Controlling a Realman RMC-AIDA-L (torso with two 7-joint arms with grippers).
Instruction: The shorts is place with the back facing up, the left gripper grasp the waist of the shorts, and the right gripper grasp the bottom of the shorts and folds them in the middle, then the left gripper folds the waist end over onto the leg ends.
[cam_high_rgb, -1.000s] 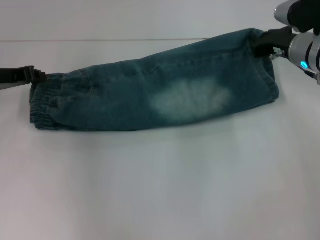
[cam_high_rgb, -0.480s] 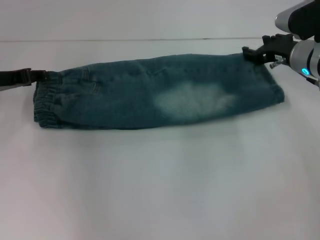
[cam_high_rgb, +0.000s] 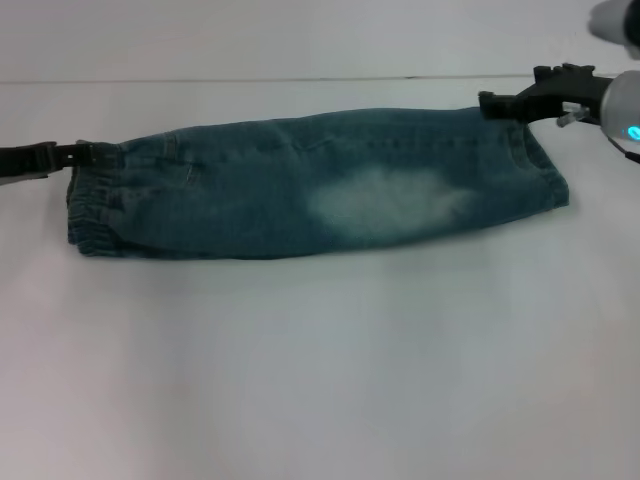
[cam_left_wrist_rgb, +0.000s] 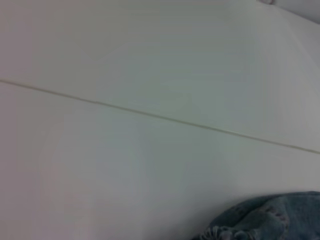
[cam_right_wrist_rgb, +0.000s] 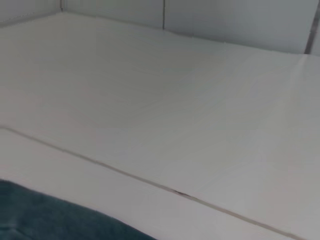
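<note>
Lying folded lengthwise on the white table (cam_high_rgb: 320, 380), the shorts (cam_high_rgb: 300, 190) span the head view. Left gripper (cam_high_rgb: 85, 155) is open at the waist end (cam_high_rgb: 95, 210); right gripper (cam_high_rgb: 500, 103) sits just off the leg ends (cam_high_rgb: 545, 175), jaw gap unclear. Left wrist: denim corner (cam_left_wrist_rgb: 270, 217). Right wrist: denim edge (cam_right_wrist_rgb: 45, 215).

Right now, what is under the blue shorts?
The shorts lie folded lengthwise, flat on the white table, which shows all around them. Anything between the fabric and the table is covered, so I cannot tell.
</note>
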